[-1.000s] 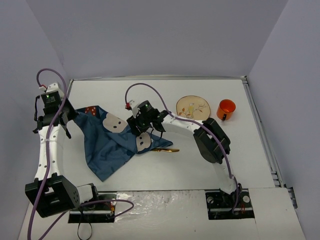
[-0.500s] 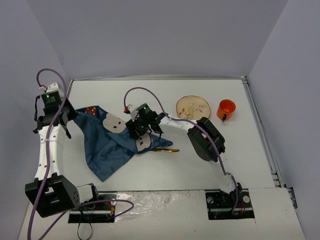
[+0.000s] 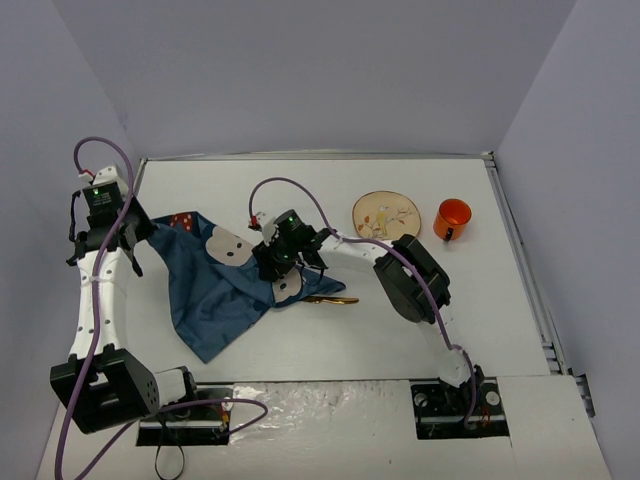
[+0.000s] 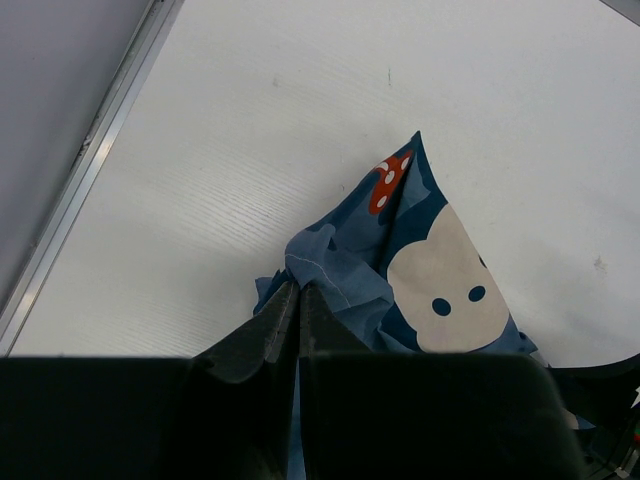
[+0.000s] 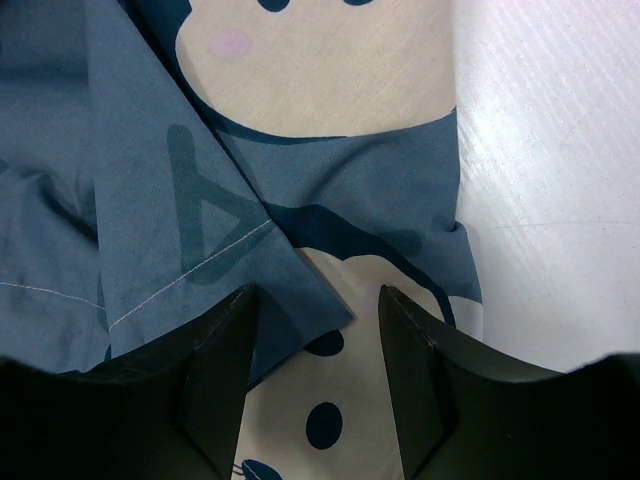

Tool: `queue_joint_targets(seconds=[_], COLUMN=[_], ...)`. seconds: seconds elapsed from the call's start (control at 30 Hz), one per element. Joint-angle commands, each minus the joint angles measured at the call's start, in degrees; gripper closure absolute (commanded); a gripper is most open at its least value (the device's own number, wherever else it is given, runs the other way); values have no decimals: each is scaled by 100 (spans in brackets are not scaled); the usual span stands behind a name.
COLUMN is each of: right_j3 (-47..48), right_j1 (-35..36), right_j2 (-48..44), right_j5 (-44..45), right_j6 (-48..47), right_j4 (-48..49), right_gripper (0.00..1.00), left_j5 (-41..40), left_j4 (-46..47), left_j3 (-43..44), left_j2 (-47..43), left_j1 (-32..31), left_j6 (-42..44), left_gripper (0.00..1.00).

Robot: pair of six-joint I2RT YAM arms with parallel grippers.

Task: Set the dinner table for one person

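We see the dinner table as a large, flat white rectangle, matte, with a fine ribbed grain showing in the wrist views. A thin metal rim edges it. From overhead its long axis runs from 9 o'clock to 3 o'clock, and it fills the floor of the walled booth, spreading under both arms.

A soft, dark blue cloth placemat, printed with cream cartoon faces and letters, lies rumpled and folded at about 9 o'clock from the table's centre. A round tan plate sits toward 1 o'clock. An orange cup stands just beside the plate at its 3 o'clock. A slim gold utensil lies at the cloth's 3 o'clock edge; we cannot tell what kind it is.

The left gripper hangs over the table's 9 o'clock side. Its dark fingers are pinched together on a bunched corner of the placemat.

The right gripper is near the table's centre, low over the cloth. Its two fingers are spread apart on either side of a stitched fold and grip nothing. Bare white tabletop shows at its 3 o'clock.
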Motion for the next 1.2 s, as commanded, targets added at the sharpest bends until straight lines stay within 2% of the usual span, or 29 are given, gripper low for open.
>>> queue_joint_targets(seconds=[0.0,0.5,0.6,0.7,0.77,0.93,1.17], right_j3=[-136,-130,-94,6,107,530,781], right_j1=[49,102,109,102,87,32,-29], right_j2=[-353,-431,-428,-521,-622,-1157,-2444], right_j5=[-185,-678,-590,-330,-121,560,1911], right_j6=[36,-88,-88,-224,-340,-700,-1227], right_j4=[257,105,85,32,-32,-413,-544], right_gripper=[52,63,73,94,100,100,100], left_j5=[26,0,0,6,-6,110,44], left_j4=[213,213,216,230,238,14,-328], left_j3=[70,52,56,89,126,591,1694], left_j2=[-45,-45,-45,-45,-68,-115,-384], left_j1=[31,31,31,31,31,31,31], left_j6=[-26,-21,-15,-2,23,44,99], left_gripper=[100,100,100,100,100,100,100])
